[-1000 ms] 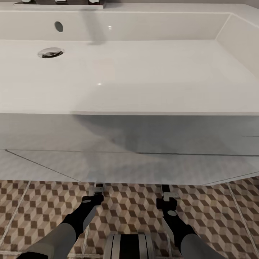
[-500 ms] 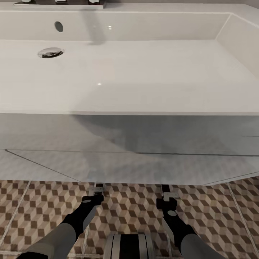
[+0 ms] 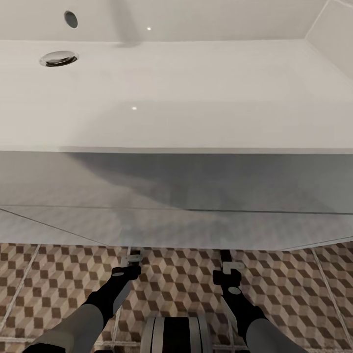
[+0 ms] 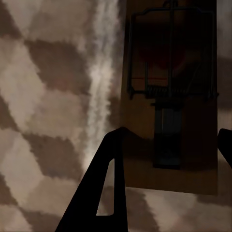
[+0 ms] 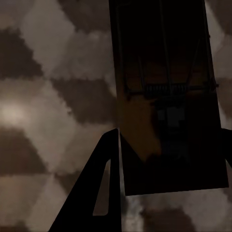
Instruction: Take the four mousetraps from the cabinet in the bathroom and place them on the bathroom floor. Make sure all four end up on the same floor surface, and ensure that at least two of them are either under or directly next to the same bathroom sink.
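Two arms reach forward low in the head view, both tips going under the front edge of the white vanity below the sink (image 3: 176, 93).

Left end effector (image 3: 131, 257): lower centre-left of the head frame, over the cube-pattern bathroom floor (image 3: 44, 284), tip at the vanity's lower edge. In the left wrist view its dark fingers (image 4: 108, 188) stand apart, one at lower centre, the other just at the right edge. A mousetrap (image 4: 171, 96) lies flat on the tiles between and beyond them, right half of the frame, wire spring and bar on top, reddish patch dim in shadow. A pale grout line runs alongside its left edge. Fingers spread; I cannot tell whether they touch the board.

Right end effector (image 3: 229, 264): lower centre-right of the head frame, same posture. In the right wrist view, fingers (image 5: 99, 193) also spread, one lower centre, one at the right edge. A second mousetrap (image 5: 166, 96) sits flat on the floor, centre-right of the frame, heavily shadowed, its near end between the fingers. Contact not readable.

Sink fills the upper half of the head frame, drain (image 3: 59, 58) at upper left, overflow hole above it. Robot base shows at bottom centre.
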### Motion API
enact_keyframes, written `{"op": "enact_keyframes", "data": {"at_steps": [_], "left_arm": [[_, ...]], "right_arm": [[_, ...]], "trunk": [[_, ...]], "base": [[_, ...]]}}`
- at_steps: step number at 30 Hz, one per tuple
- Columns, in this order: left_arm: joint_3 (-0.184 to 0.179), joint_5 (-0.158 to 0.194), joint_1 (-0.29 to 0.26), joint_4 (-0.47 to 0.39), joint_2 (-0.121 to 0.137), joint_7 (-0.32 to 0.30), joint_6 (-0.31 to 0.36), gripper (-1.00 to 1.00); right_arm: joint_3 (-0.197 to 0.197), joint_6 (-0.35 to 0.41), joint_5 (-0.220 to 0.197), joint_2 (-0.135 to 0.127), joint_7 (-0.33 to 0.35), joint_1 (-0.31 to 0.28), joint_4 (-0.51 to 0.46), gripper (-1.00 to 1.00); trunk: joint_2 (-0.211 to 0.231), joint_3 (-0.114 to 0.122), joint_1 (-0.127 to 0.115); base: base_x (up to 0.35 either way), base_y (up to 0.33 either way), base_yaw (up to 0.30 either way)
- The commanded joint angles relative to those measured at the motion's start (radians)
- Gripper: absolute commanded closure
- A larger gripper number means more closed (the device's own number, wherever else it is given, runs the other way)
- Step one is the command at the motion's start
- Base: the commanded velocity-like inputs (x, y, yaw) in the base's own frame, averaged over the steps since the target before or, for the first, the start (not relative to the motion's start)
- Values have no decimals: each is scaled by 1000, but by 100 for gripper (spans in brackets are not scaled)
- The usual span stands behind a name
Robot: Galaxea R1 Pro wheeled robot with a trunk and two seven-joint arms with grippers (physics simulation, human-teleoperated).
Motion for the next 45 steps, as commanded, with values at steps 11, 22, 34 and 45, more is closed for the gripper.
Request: {"op": "enact_keyframes", "data": {"at_steps": [11, 22, 34, 45], "left_arm": [[-9, 10, 0, -2, 1, 11, 4, 100], [-8, 10, 0, 0, 2, 12, 3, 100], [-8, 11, 1, 42, 2, 14, -103, 100], [-8, 10, 1, 54, 2, 14, -120, 100]], "right_arm": [[-9, -5, 9, 1, 2, 0, 0, 100], [-8, -87, 7, 1, 2, 0, 9, 100], [-11, -127, 2, 0, 2, 0, 16, 100], [-12, -128, 0, -1, 2, 0, 16, 100]], "trunk": [[0, -1, 0], [0, -1, 0], [0, -1, 0], [0, -1, 0]], "base": [[0, 0, 0], [0, 0, 0], [0, 0, 0], [0, 0, 0]]}}
